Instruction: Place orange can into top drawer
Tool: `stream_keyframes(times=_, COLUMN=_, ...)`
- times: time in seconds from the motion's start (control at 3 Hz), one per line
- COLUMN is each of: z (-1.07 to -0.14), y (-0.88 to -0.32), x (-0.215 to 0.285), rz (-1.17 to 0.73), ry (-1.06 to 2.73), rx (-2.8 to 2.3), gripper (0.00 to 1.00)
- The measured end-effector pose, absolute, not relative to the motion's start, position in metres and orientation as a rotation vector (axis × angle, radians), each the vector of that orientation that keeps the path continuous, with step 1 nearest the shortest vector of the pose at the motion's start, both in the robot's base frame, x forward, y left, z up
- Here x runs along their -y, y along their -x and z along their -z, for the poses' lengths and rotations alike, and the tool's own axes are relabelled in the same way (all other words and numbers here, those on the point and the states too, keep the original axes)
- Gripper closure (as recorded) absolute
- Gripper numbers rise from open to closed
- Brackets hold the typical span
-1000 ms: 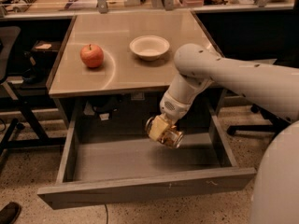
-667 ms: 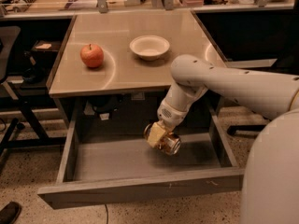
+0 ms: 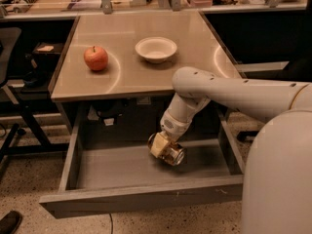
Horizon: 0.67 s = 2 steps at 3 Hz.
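While the drawer (image 3: 141, 199) stands pulled out under the table (image 3: 146, 77), I see my arm (image 3: 229, 89) reaching in from the right and bending down at the wrist. My gripper (image 3: 165, 149) sits inside the drawer, clenched on the tilted can (image 3: 176, 156), low near the floor.

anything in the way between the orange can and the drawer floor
Nothing visible does. The gripper holds the orange can inside the open top drawer, just over its floor; the apple and bowl sit up on the table, clear of the path.
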State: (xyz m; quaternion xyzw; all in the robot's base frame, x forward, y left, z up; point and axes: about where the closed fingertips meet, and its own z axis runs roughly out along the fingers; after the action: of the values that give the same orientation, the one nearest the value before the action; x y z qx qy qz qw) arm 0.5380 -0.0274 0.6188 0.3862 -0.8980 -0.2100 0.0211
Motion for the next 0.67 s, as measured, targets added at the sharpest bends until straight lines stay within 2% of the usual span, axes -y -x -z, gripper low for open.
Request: stream_keyframes(times=0.67, z=-0.6058, y=-0.5362, x=0.0238, rz=0.537, ry=-1.138, rx=2.866, gripper=1.00)
